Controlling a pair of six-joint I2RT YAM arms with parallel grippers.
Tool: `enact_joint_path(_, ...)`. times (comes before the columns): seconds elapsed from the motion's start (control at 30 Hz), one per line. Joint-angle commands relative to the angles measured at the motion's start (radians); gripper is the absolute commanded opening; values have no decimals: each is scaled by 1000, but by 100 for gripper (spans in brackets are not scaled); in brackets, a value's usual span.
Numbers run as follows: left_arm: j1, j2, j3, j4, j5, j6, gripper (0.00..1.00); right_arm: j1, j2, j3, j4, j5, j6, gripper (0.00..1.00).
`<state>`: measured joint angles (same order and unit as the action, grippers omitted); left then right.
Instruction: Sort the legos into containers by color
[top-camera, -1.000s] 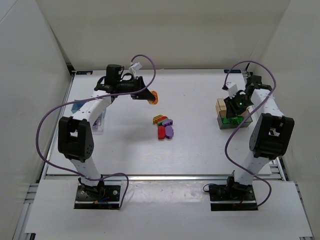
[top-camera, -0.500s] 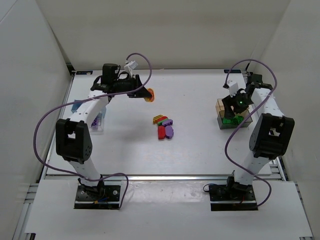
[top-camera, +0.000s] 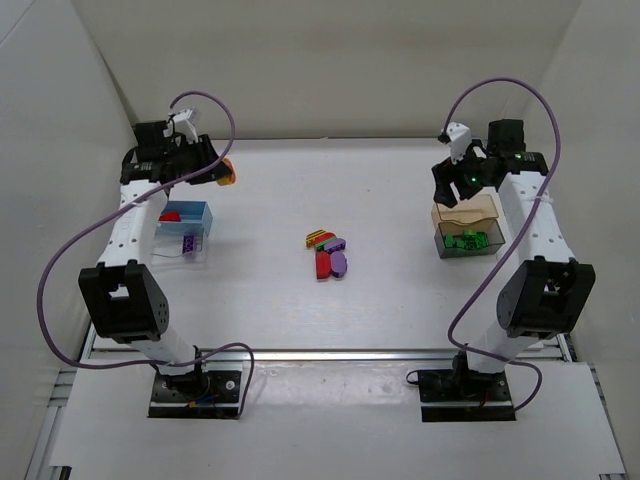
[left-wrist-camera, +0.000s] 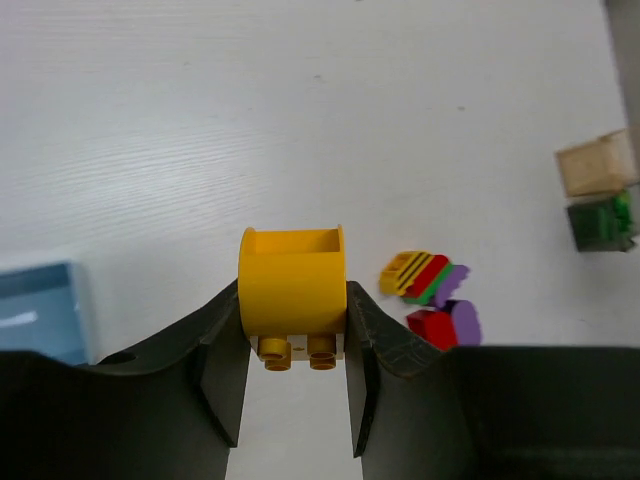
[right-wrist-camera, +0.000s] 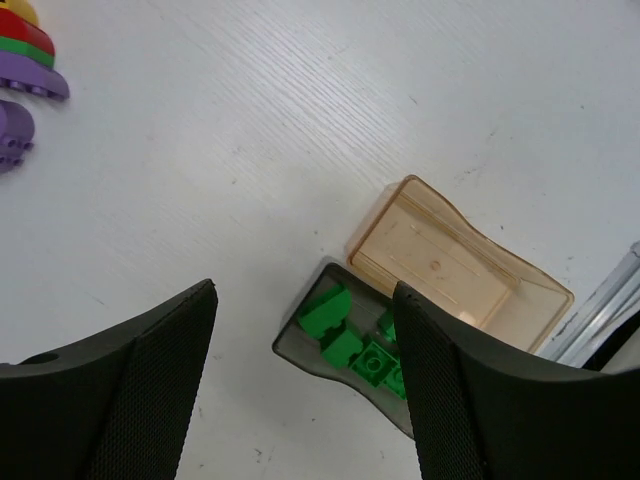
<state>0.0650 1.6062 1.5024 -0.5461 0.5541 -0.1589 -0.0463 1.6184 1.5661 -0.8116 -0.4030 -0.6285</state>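
Yellow rounded plastic lego block (left-wrist-camera: 292, 285) is pinched in my L gripper (left-wrist-camera: 293, 325). Jaws are partway closed on its flat sides, studs facing back at the wrist cam.

Landmark = loose mixed-colour lego pile (top-camera: 327, 252) mid-table. L gripper hangs raised, well left of pile and beyond it, just past the blue plastic box (top-camera: 200, 208), which has a red brick (top-camera: 170, 214) in it. Clear box (top-camera: 172, 252) w/ a purple pc (top-camera: 187, 245) sits against the blue box's near side.

R gripper (right-wrist-camera: 300, 300) is well right of pile, jaws wide, nothing held. It hangs over the tan translucent box (right-wrist-camera: 460, 262) and the dark-clear box (right-wrist-camera: 300, 345) of green bricks (right-wrist-camera: 345, 335).

Tan box looks empty, so my guess is yellow belongs there. Key relation: tan box lies on the opposite side of pile from the yellow block, its long side running across the table toward pile. R arm is far nearer it than L. I'd expect a long cross-table carry or a handover, but can't tell which.
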Motion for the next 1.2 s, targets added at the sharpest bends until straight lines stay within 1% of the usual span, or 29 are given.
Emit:
enact_joint_path(0.0, 30, -37, 47, -100, -163, 84, 10, 28, -22, 32, 12, -16, 58, 75)
enact_joint_path(0.1, 68, -31, 51, -107, -178, 105, 10, 40, -29, 25, 18, -13, 69, 75)
enact_joint_path(0.2, 96, -17, 71, -118, -151, 105, 10, 63, -35, 9, 31, -11, 76, 75)
enact_joint_path(0.43, 99, -6, 84, -130, -106, 114, 10, 69, -34, -4, 43, -2, 96, 76)
enact_joint_path(0.6, 98, 11, 119, -161, -74, 121, 10, 69, -49, -31, 61, 1, 121, 76)
enact_joint_path(0.97, 99, 31, 137, -161, -49, 104, 10, 69, -61, -49, 63, 16, 113, 76)
enact_joint_path(1.03, 87, 35, 139, -161, -22, 107, 10, 69, -69, -57, 65, 20, 110, 76)
enact_joint_path(1.13, 12, 72, 163, -158, 39, 124, 10, 63, -75, -57, 61, 23, 125, 76)
enact_joint_path(1.17, -43, 92, 197, -158, 79, 122, 10, 60, -83, -54, 58, 24, 130, 77)
